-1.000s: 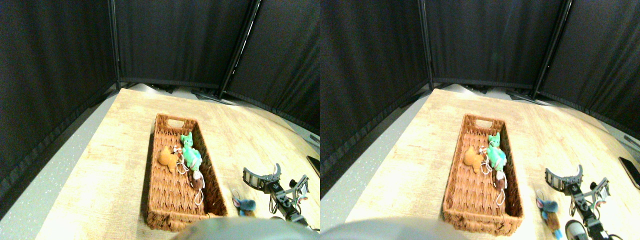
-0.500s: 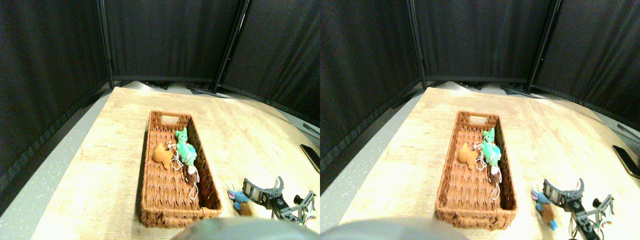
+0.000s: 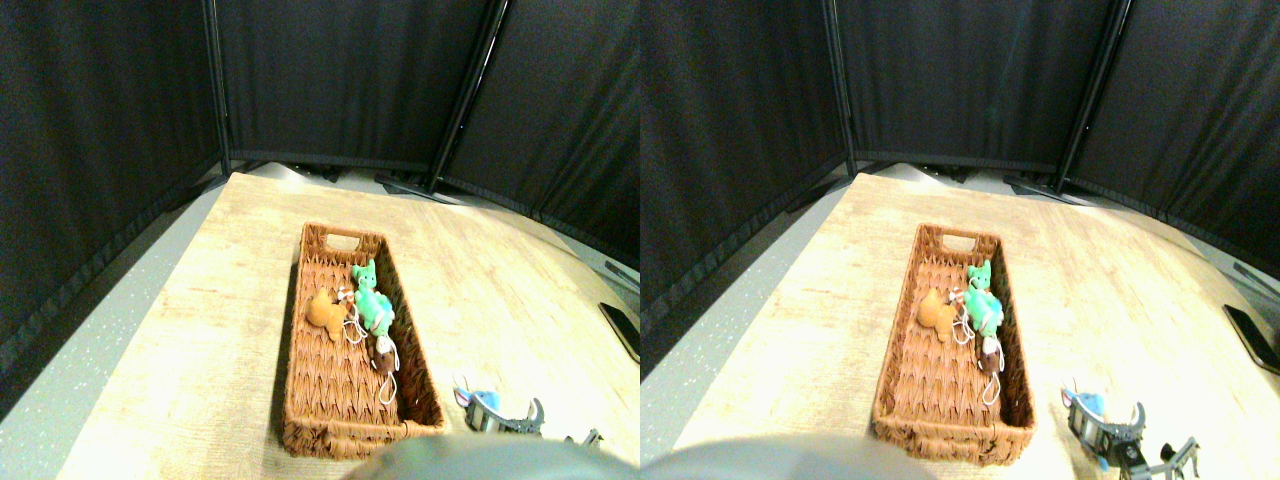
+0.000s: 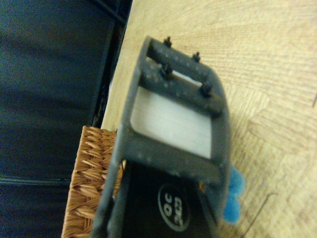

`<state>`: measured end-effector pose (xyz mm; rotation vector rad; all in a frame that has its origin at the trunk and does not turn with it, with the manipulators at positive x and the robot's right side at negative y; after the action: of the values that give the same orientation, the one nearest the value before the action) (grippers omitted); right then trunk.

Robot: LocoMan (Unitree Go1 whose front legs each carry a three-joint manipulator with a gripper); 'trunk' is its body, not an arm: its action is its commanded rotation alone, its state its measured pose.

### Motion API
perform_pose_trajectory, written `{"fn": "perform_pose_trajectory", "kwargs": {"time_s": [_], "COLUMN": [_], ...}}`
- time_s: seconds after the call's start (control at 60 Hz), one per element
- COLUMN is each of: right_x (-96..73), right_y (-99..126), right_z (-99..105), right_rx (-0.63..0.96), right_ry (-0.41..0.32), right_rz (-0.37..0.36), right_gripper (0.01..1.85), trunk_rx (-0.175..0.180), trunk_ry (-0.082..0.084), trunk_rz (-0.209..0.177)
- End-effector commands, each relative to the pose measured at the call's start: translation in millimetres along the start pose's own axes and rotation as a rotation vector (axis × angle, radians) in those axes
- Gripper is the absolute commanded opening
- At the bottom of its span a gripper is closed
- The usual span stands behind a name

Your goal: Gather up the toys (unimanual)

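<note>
three small plush toys lay inside the long woven brown wicker basket (image 3: pixel 345 385) on the pale wood-grain worktop (image 3: pixel 200 330): an orange plush animal (image 3: pixel 324 309), a green plush animal (image 3: pixel 372 303) just beside it, and a small brown plush animal (image 3: pixel 383 355) with a white string loop near the right wall. a fourth, the little blue plush toy (image 3: pixel 484 402), lay on the worktop just right of the basket's near corner. my right jaws (image 3: pixel 503 417), dark grey open-framed metal, sat low right at that blue toy, one jaw against it. i could not tell whether my jaws were open or closed. a flat black slab (image 3: pixel 622 328) lay at the worktop's far right edge.
</note>
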<state>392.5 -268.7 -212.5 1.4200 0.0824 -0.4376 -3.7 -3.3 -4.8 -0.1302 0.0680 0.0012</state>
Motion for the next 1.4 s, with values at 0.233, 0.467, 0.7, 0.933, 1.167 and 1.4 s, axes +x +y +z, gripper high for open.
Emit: {"fn": "perform_pose_trajectory", "kwargs": {"time_s": [0.233, 0.467, 0.7, 0.933, 1.167, 1.4], "right_x": [9.9, 20.5, 24.4, 25.0, 23.5, 24.7], "right_y": [-16, -30, -22, -12, 4, 26], "right_z": [-2, 0, 0, -1, -1, -9], "right_rx": [0.031, 0.056, 0.024, 0.05, -0.026, -0.1], "right_ry": [-0.022, -0.051, -0.128, -0.239, -0.178, -0.106], "right_rz": [-0.022, -0.043, -0.041, -0.052, 0.016, 0.082], "right_gripper": [0.98, 0.83, 0.35, 0.06, 0.06, 0.06], "trunk_rx": [-0.021, -0.024, -0.025, -0.025, -0.028, -0.046], "trunk_ry": [0.021, 0.021, 0.019, 0.015, 0.007, -0.005], "trunk_rz": [0.018, 0.023, 0.025, 0.025, 0.023, 0.035]}}
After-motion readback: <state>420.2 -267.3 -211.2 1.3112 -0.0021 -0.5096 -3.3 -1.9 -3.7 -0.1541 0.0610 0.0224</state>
